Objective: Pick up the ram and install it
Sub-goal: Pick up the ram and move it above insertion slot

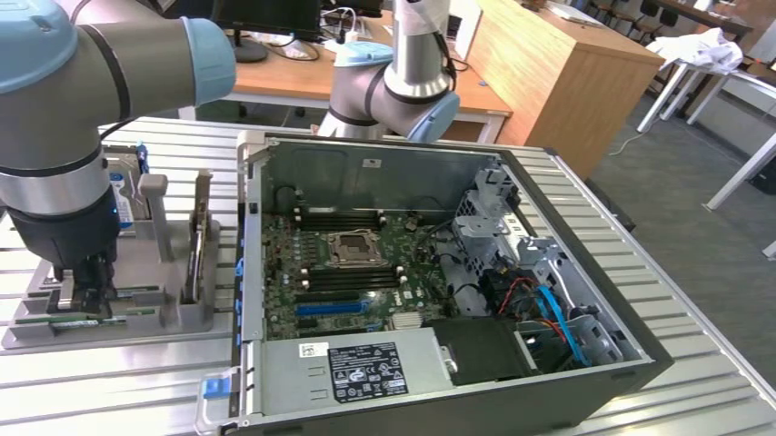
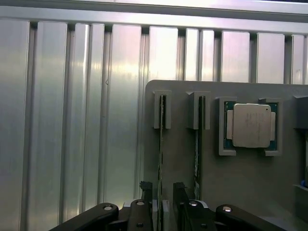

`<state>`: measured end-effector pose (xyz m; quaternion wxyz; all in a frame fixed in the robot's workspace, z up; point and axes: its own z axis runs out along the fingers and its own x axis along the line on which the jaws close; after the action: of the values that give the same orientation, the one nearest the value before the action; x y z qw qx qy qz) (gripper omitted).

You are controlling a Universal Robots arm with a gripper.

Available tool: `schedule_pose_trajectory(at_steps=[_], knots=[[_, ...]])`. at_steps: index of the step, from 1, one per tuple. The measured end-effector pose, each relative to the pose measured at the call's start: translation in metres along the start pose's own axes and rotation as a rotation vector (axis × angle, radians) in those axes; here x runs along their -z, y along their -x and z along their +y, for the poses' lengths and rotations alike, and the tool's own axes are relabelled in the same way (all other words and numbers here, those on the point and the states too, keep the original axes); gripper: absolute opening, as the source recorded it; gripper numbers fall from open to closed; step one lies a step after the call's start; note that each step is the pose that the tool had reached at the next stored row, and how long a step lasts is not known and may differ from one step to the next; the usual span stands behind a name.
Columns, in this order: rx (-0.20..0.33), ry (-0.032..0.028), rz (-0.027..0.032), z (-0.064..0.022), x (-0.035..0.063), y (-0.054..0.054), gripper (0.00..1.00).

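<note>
Two ram strips stand on edge in slots of a grey holder (image 2: 240,178). My gripper (image 2: 162,190) is open and low over the holder, one finger on each side of the nearer ram (image 2: 161,139) without pressing it. The second ram (image 2: 197,144) stands one slot over. In the exterior view the gripper (image 1: 87,289) hangs at the holder (image 1: 170,318) on the exterior view's left, with a green ram edge (image 1: 67,320) showing beneath it. The open computer case (image 1: 582,272) lies to the exterior view's right, its motherboard (image 1: 303,272) exposed with dark memory slots (image 1: 345,219).
A square silver processor chip (image 2: 250,125) rests in a pocket of the holder beside the ram slots. A hard drive (image 1: 129,204) stands behind the arm. The ribbed aluminium table (image 2: 72,120) surrounds the holder. A drive cage (image 1: 497,218) and cables (image 1: 552,304) crowd the case's far side.
</note>
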<state>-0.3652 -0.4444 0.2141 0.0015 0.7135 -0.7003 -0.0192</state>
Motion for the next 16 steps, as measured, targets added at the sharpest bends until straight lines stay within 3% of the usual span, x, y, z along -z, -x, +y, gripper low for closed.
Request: schedule_pose_trajectory(at_steps=[16], knots=[[0.000,-0.0001,-0.0039,-0.0036,-0.0049,-0.0002,0.31]])
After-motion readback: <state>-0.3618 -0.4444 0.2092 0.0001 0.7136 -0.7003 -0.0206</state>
